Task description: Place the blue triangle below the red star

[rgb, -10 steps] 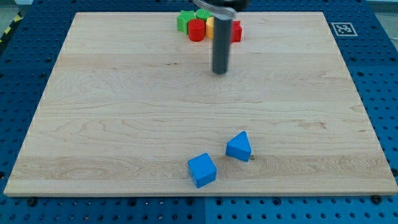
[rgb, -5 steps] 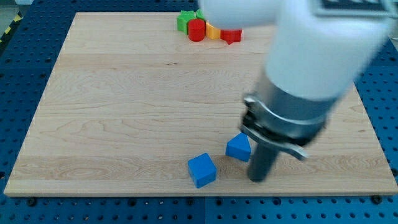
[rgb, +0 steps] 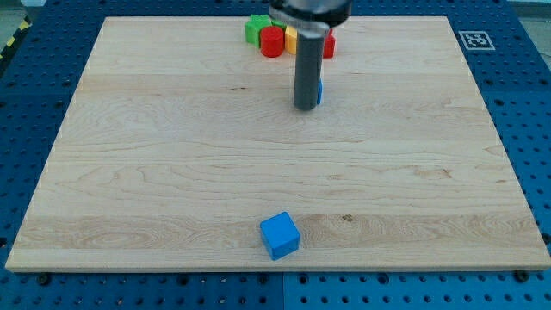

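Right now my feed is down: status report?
My tip beside blue triangle, mostly hidden behind rod. Triangle sits below red star. Blue cube far off.

The wooden board [rgb: 172, 155] lies open across its whole middle, left and right sides, so passage there is free. At the far edge a tight cluster blocks the way: a green block [rgb: 255, 28], a red cylinder [rgb: 272, 41], a yellow block [rgb: 290, 36] and a red block [rgb: 328, 45], partly hidden behind the rod. My tip [rgb: 305, 108] stands just near of that cluster, with a sliver of a blue block [rgb: 319, 89] touching the rod's right side. Near the front edge a lone blue cube [rgb: 280, 235] stands well apart.
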You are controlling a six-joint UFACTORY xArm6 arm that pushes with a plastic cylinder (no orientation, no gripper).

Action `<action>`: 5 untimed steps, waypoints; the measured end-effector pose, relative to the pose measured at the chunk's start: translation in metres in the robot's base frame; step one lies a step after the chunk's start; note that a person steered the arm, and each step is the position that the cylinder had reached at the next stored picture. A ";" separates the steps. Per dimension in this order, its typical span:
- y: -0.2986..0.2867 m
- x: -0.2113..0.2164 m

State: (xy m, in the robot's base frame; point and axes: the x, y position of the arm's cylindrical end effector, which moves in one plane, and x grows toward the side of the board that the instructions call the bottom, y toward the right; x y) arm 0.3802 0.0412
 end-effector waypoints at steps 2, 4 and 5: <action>0.003 -0.004; 0.003 -0.038; 0.008 -0.039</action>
